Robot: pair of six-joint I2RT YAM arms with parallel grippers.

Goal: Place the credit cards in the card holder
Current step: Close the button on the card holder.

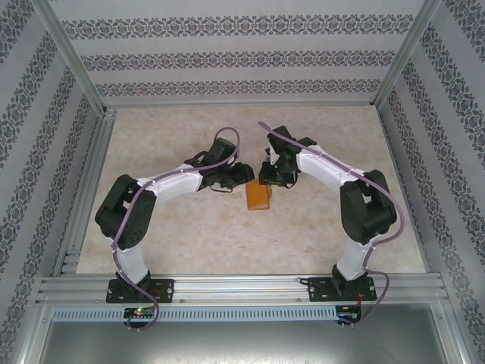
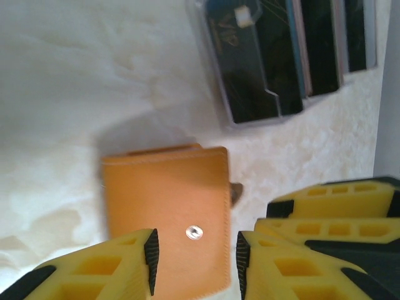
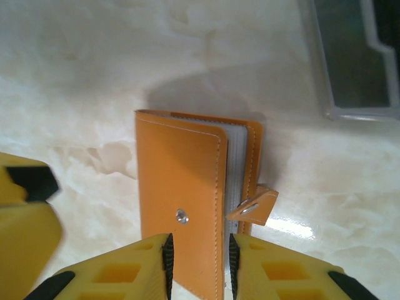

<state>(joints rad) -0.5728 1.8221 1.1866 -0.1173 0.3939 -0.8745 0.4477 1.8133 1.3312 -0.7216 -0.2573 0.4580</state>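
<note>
The card holder (image 3: 178,187), an orange-tan stitched wallet, lies flat on the marbled table (image 3: 75,75), straight ahead of the right gripper (image 3: 199,257) and running in under its tips. Those jaws stand parted, grasping nothing: the near end of the front cover shows in the gap, and the cover's free edge lies just inside the right-hand finger. A small metal snap stud (image 3: 182,216) sits ahead of the left-hand finger. The closing tab (image 3: 253,206) with its own snap sticks out loose beyond the right-hand finger, unfastened. Pale inner leaves (image 3: 235,162) show between the two covers.

The left gripper (image 2: 195,251) is likewise released. Its yellow fingers (image 2: 119,265) straddle the wallet's near corner, with the stud in the gap, and clasp nothing that can be seen. Just outside its right-hand finger, the right gripper's fingers (image 2: 331,197) crowd in close.

Beyond both sets of jaws, off to the right and apart from the wallet, stands a clear plastic case (image 2: 215,81). It holds the credit cards (image 2: 262,69), which sit in stepped rows and look dark from here. The nearest card carries a pale chip-like patch and faint gold lettering, too blurred to read.

From above, the two grippers meet over the wallet (image 1: 258,199) at mid-table, the left gripper (image 1: 241,176) and the right gripper (image 1: 269,180) nearly touching. Patterned walls surround the table.
</note>
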